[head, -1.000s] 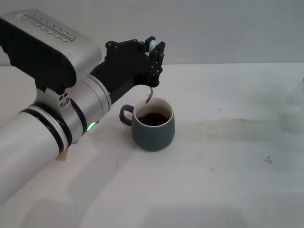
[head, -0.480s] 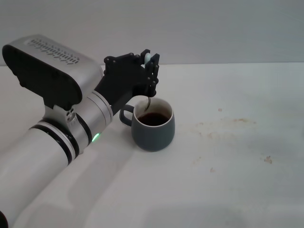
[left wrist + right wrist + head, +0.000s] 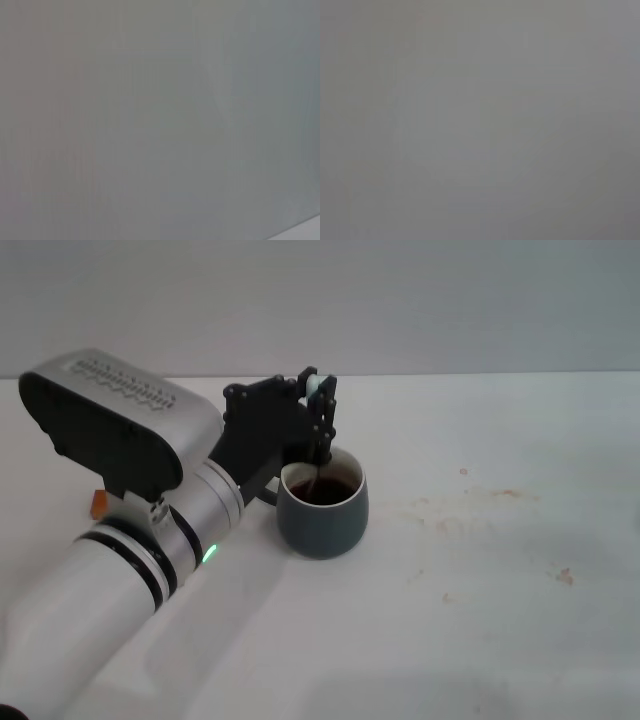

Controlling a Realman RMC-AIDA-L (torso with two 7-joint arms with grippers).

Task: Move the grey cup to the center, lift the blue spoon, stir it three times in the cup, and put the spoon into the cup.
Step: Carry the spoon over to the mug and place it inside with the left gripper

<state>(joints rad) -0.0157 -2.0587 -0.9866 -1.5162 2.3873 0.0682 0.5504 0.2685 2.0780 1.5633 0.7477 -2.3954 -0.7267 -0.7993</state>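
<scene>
The slim blue spoon is pinched upright by the left hand, its tip in the rounded glazed cup, hand at the rim's 11 o'clock.

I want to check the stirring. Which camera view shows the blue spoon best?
The head view: the blue spoon hangs from the left gripper, its lower end inside the grey cup. Both wrist views show only plain grey, no spoon.

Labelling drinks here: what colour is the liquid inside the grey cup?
Dark brown, ringed by the white inner wall of the grey cup; the head view shows it best.
</scene>
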